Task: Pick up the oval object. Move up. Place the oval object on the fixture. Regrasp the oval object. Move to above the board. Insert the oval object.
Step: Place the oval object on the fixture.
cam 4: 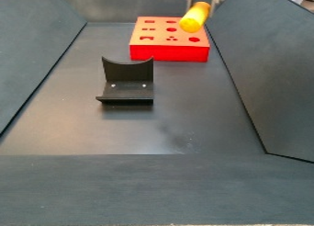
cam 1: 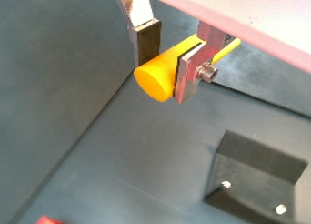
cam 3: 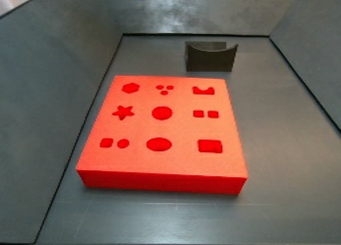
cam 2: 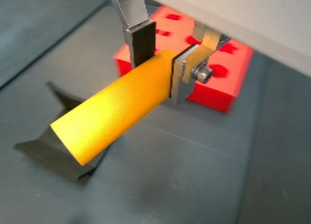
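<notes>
One piece only is in play: your gripper (cam 2: 166, 62) is clamping the oval object (cam 2: 119, 106) between its silver fingers (cam 1: 191, 75), pads closed on one end while the peg is sticking out sideways. In a side view the oval object (cam 4: 194, 16) is hanging high, roughly over the board's (cam 4: 170, 51) near edge, well clear of the fixture (cam 4: 125, 83). You are judging this as the carry toward the fixture. Next you are needing to line up over the fixture, then descend slowly.

Side views face each other across the board (cam 3: 163, 134); wrist views look down past the claw (cam 1: 166, 56).
</notes>
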You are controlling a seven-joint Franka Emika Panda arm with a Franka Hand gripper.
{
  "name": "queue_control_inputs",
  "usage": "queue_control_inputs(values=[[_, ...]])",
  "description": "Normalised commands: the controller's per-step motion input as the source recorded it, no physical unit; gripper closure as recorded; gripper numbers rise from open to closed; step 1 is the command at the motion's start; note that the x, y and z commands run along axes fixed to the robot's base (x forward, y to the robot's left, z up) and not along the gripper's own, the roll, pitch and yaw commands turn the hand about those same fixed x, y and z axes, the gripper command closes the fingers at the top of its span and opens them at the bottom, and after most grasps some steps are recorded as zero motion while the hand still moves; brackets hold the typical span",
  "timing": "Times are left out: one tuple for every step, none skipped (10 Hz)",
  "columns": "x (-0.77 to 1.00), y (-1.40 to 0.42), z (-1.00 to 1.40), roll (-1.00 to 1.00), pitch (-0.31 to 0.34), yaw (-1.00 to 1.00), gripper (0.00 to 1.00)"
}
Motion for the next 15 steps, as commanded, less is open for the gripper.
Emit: queue_control_inputs(values=[[1.0,-0.17,0.0,0.22,-0.143,1.0,1.0],[1.0,-0.14,-0.01,0.23,-0.166,0.96,1.0],[1.0,-0.13,-0.02,0.18,-0.148,0.72,1.0],[1.0,-0.11,-0.03,0.12,-0.124,0.42,1.0],[1.0,-0.1,-0.03,0.09,-0.113,0.32,1.0],[1.0,-0.08,-0.04,0.07,-0.092,0.2,1.0],[0.95,-0.06,-0.04,0.07,-0.068,0.11,1.0],[0.78,-0.04,-0.04,0.07,-0.043,0.06,1.0],[0.7,-0.03,-0.04,0.07,-0.033,0.05,1.0],[0.5,-0.02,-0.03,0.07,-0.006,0.05,1.0],[0.42,-0.02,-0.03,0.07,0.006,0.05,1.0],[0.84,0.41,-0.09,-1.0,0.118,-0.01,1.0],[0.73,0.4,-0.08,-1.0,0.123,-0.02,1.0],[0.63,0.31,-0.05,-1.0,0.128,-0.04,1.0],[0.54,0.18,-0.02,-1.0,0.137,-0.04,1.0]])
